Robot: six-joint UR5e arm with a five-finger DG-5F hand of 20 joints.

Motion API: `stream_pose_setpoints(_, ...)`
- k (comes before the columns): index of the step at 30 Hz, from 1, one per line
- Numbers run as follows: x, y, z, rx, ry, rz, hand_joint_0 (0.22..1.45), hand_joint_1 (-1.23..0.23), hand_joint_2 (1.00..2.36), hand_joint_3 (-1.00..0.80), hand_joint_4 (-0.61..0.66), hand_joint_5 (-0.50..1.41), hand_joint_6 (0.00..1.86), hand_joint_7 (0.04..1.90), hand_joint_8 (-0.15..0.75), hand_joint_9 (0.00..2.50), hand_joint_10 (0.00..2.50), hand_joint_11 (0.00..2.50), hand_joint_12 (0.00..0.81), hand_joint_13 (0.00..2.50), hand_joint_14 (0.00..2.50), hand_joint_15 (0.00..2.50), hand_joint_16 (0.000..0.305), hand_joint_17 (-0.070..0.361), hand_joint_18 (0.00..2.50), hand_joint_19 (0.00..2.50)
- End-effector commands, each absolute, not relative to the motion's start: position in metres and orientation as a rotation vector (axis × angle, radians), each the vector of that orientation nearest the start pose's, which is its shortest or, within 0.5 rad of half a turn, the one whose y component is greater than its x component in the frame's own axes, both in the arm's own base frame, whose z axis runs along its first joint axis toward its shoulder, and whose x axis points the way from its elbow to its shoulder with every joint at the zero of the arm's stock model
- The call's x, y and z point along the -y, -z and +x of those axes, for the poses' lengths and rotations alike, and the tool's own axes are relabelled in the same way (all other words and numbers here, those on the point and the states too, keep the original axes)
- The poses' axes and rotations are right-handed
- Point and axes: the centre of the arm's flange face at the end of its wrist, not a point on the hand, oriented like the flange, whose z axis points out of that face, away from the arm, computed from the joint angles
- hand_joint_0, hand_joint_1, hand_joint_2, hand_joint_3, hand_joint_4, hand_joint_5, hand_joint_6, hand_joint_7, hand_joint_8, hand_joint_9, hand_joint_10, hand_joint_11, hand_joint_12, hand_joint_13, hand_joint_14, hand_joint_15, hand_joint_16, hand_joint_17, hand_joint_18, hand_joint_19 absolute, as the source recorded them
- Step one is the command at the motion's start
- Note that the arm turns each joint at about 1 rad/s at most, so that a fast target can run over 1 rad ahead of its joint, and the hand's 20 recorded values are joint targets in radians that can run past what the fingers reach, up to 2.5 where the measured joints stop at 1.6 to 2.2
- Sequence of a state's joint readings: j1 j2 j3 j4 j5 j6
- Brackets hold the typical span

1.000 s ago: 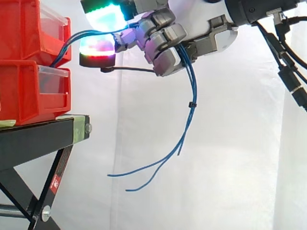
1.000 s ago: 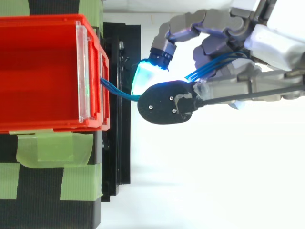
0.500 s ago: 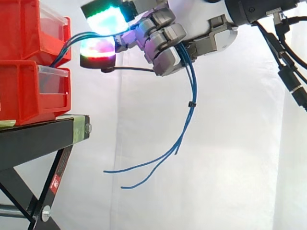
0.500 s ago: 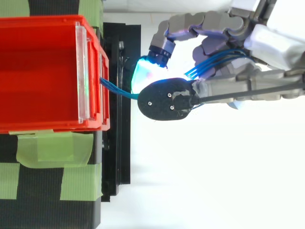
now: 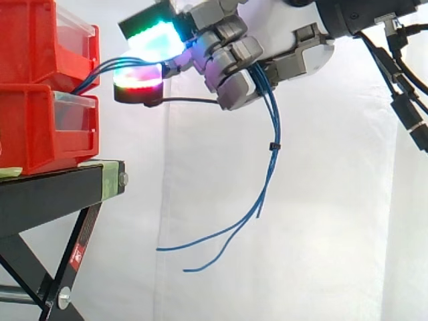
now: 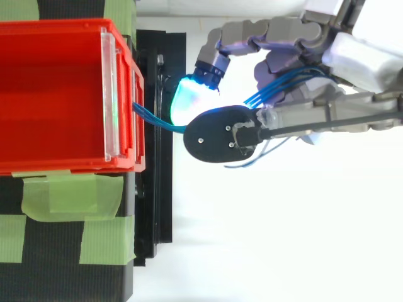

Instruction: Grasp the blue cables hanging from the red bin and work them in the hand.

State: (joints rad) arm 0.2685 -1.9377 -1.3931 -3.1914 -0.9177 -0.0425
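Several thin blue cables (image 5: pixel 270 157) leave the front of the lower red bin, run right through my hand (image 5: pixel 231 63), and hang down behind it, bound by a small black tie. Their loose ends curl left far below. My hand sits to the right of the bins at the upper bin's height, its fingers curled round the cables. In the top view the cables (image 6: pixel 154 121) leave the red bin (image 6: pixel 56 94) at its right wall and pass under my glowing fingertips into my hand (image 6: pixel 296 56).
A lower red bin (image 5: pixel 43 127) sits under the upper one on a black stand (image 5: pixel 60 190) with green tape. Black stand rails (image 6: pixel 154 189) lie just right of the bin from above. A white curtain backs the scene.
The hand has tilted slightly, its glowing fingertips shifting a little right and down. The hanging cable ends have swung left and then back to the right.
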Motion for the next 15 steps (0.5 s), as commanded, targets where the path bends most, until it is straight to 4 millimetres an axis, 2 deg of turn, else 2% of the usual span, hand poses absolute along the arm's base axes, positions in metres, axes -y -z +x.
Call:
stream_pose_setpoints(1, 0.0304, -0.3691, 0.6191, -1.154, -0.704, 1.421, 1.20, -0.64, 1.07, 0.16, 0.22, 0.19, 0.20, 1.20, 0.511, 0.78, 2.50, 2.50, 0.522, 0.83, 2.50, 1.89, 0.060, 0.134, 1.20, 1.37)
stream_pose_setpoints(2, 0.0301, -0.3693, 0.6197, -1.148, -0.713, 1.424, 1.18, -0.65, 1.00, 0.08, 0.22, 0.19, 0.20, 1.20, 0.511, 0.78, 2.50, 2.50, 0.522, 0.83, 2.50, 1.89, 0.060, 0.134, 1.20, 1.37)
stream_pose_setpoints(4, 0.0297, -0.3697, 0.6206, -1.133, -0.731, 1.431, 1.08, -0.65, 1.02, -0.35, 0.23, 0.17, 0.16, 1.22, 0.511, 0.78, 2.50, 2.50, 0.522, 0.83, 2.50, 1.89, 0.060, 0.134, 1.20, 1.37)
stream_pose_setpoints(5, 0.0297, -0.3697, 0.6206, -1.133, -0.731, 1.431, 1.09, -0.64, 1.02, -0.52, 0.24, 0.18, 0.12, 1.22, 0.511, 0.78, 2.50, 2.50, 0.522, 0.83, 2.50, 1.89, 0.060, 0.134, 1.20, 1.37)
stream_pose_setpoints(6, 0.0294, -0.3696, 0.6207, -1.130, -0.740, 1.437, 1.15, -0.63, 1.02, -0.50, 0.24, 0.19, 0.10, 1.22, 0.511, 0.78, 2.50, 2.50, 0.522, 0.83, 2.50, 1.89, 0.060, 0.134, 1.20, 1.37)
stream_pose_setpoints(7, 0.0294, -0.3696, 0.6207, -1.129, -0.741, 1.438, 1.18, -0.65, 1.01, -0.35, 0.23, 0.20, 0.05, 1.24, 0.511, 0.78, 2.50, 2.50, 0.522, 0.83, 2.50, 1.89, 0.060, 0.134, 1.20, 1.37)
stream_pose_setpoints(8, 0.0293, -0.3696, 0.6208, -1.130, -0.742, 1.438, 1.20, -0.66, 1.01, -0.11, 0.23, 0.23, 0.01, 1.26, 0.511, 0.78, 2.50, 2.50, 0.522, 0.83, 2.50, 1.89, 0.060, 0.134, 1.20, 1.37)
stream_pose_setpoints(9, 0.0293, -0.3696, 0.6208, -1.131, -0.741, 1.437, 1.22, -0.66, 1.00, 0.03, 0.23, 0.25, 0.00, 1.26, 0.511, 0.78, 2.50, 2.50, 0.522, 0.83, 2.50, 1.89, 0.060, 0.134, 1.20, 1.37)
stream_pose_setpoints(10, 0.0294, -0.3694, 0.6204, -1.132, -0.740, 1.438, 1.21, -0.65, 1.01, 0.08, 0.22, 0.26, 0.01, 1.26, 0.511, 0.78, 2.50, 2.50, 0.522, 0.83, 2.50, 1.89, 0.060, 0.134, 1.20, 1.37)
stream_pose_setpoints(11, 0.0294, -0.3694, 0.6204, -1.132, -0.740, 1.438, 1.17, -0.65, 1.00, 0.02, 0.23, 0.26, 0.01, 1.26, 0.511, 0.78, 2.50, 2.50, 0.522, 0.83, 2.50, 1.89, 0.060, 0.134, 1.20, 1.37)
stream_pose_setpoints(12, 0.0293, -0.3693, 0.6203, -1.134, -0.741, 1.439, 1.11, -0.65, 1.02, -0.23, 0.24, 0.25, 0.00, 1.27, 0.511, 0.78, 2.50, 2.50, 0.522, 0.83, 2.50, 1.89, 0.060, 0.134, 1.20, 1.37)
stream_pose_setpoints(13, 0.0288, -0.3690, 0.6200, -1.142, -0.742, 1.439, 1.08, -0.64, 1.02, -0.39, 0.24, 0.24, 0.00, 1.26, 0.511, 0.78, 2.50, 2.50, 0.522, 0.83, 2.50, 1.89, 0.060, 0.134, 1.20, 1.37)
stream_pose_setpoints(14, 0.0288, -0.3689, 0.6199, -1.144, -0.742, 1.439, 1.08, -0.64, 1.02, -0.44, 0.24, 0.24, 0.00, 1.25, 0.511, 0.78, 2.50, 2.50, 0.522, 0.83, 2.50, 1.89, 0.060, 0.134, 1.20, 1.37)
stream_pose_setpoints(15, 0.0284, -0.3689, 0.6202, -1.145, -0.746, 1.438, 1.13, -0.64, 1.02, -0.32, 0.24, 0.24, 0.00, 1.24, 0.511, 0.78, 2.50, 2.50, 0.522, 0.83, 2.50, 1.89, 0.060, 0.134, 1.20, 1.37)
